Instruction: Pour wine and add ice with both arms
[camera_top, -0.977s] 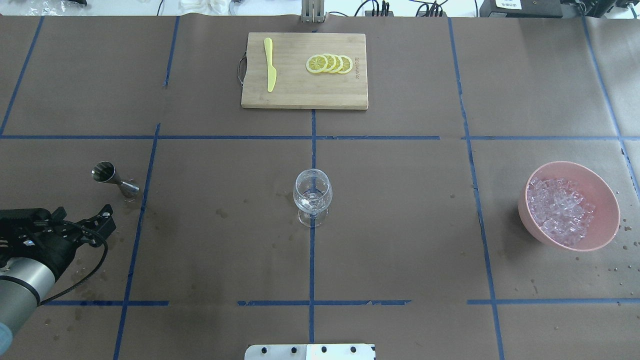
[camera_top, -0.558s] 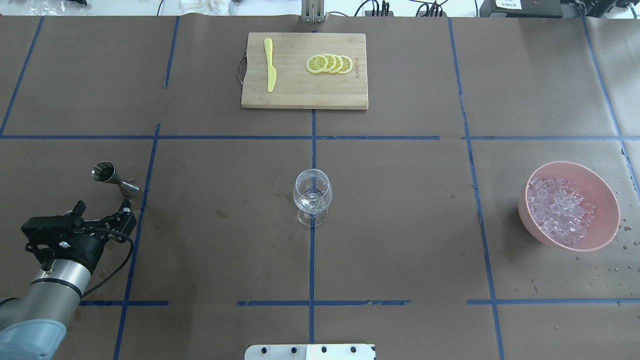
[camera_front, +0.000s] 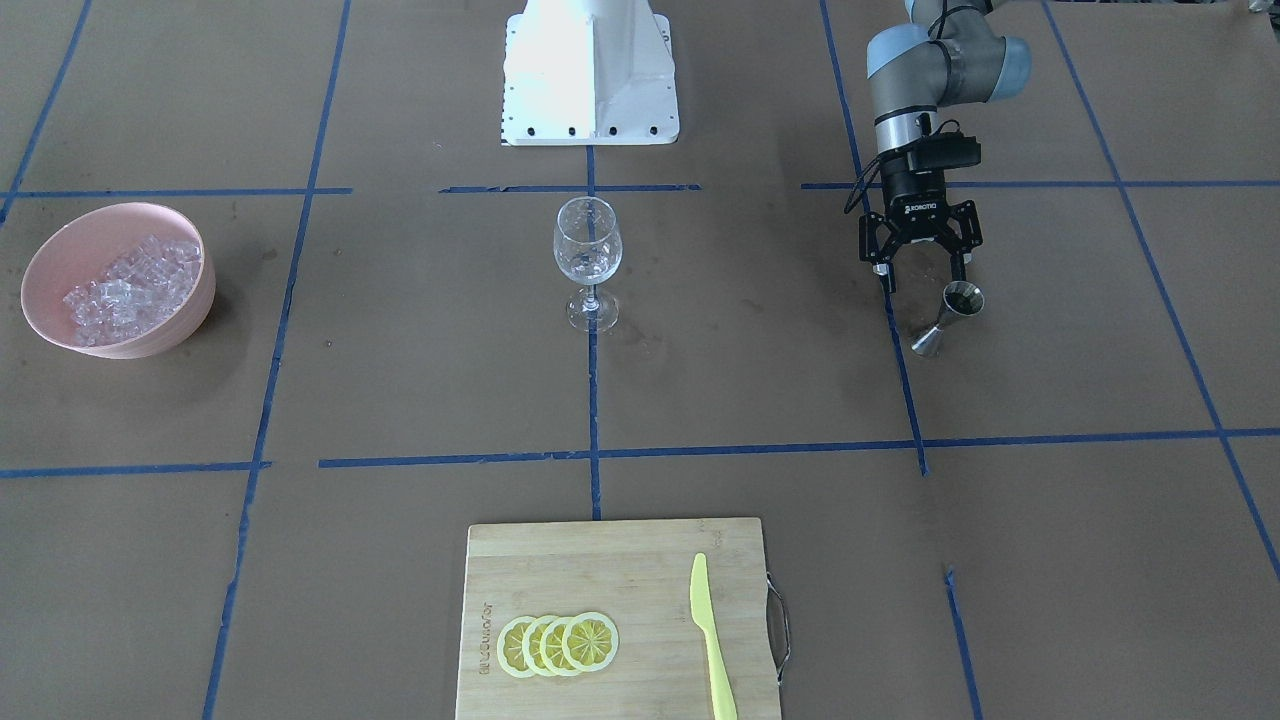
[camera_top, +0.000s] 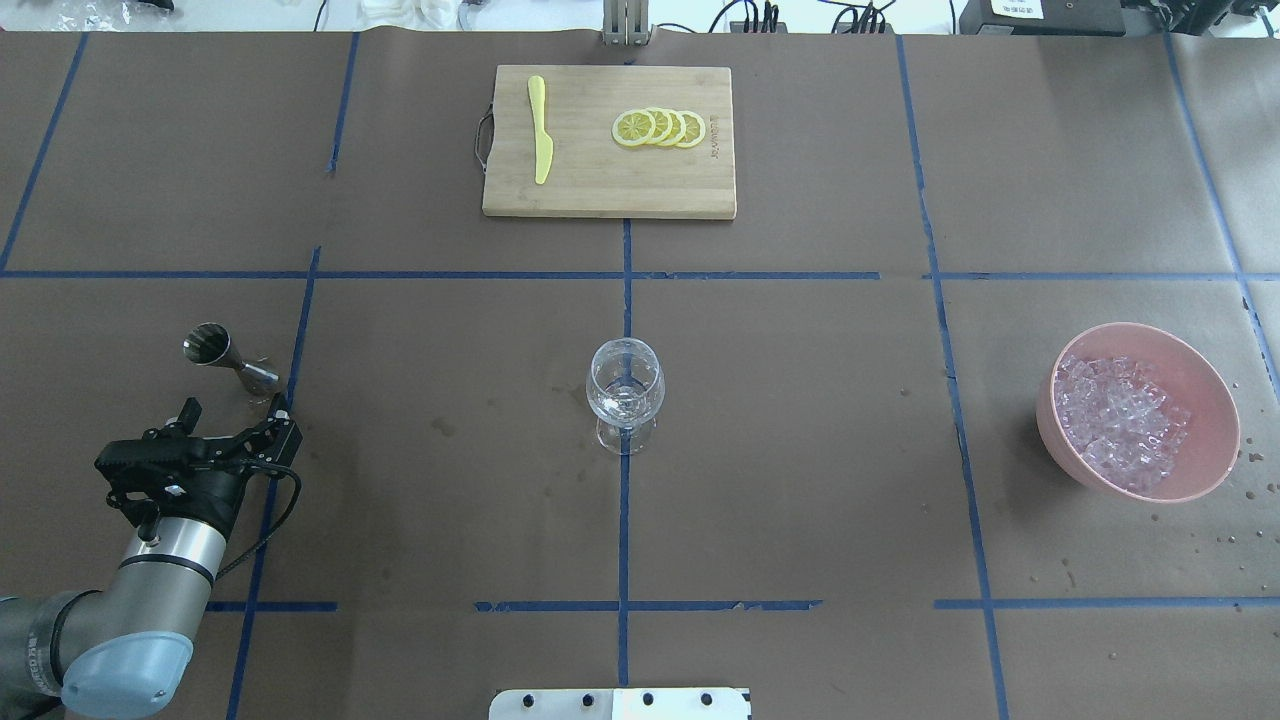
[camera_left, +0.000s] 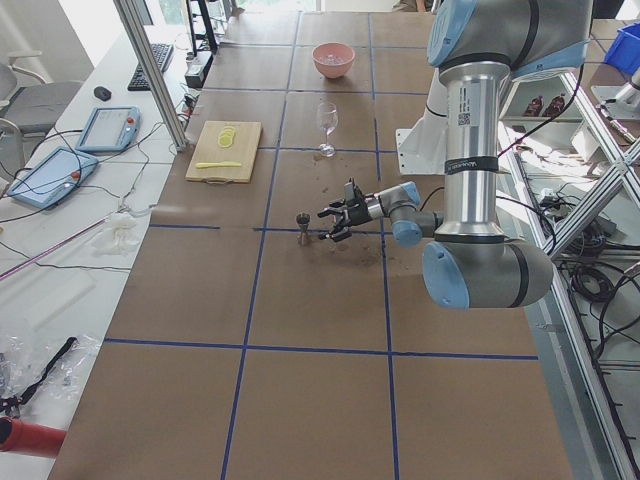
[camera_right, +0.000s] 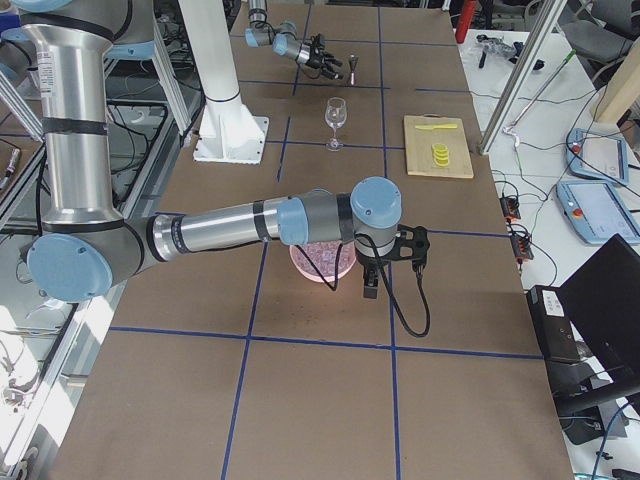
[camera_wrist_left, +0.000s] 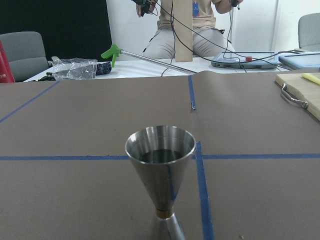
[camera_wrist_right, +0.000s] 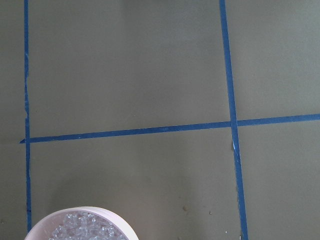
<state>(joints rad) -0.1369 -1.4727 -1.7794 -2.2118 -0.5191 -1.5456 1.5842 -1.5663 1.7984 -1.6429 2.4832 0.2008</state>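
Left hand (camera_front: 922, 280) hangs wide open and empty just beside the measuring cup (camera_front: 945, 318) at frame right, wine (camera_wrist_left: 160, 156) inside; best to close squarely on its narrow waist, keeping it upright.

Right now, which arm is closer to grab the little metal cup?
The left. Its open left gripper hangs right beside the metal cup, facing it. The right arm is far off, by the pink bowl of ice.
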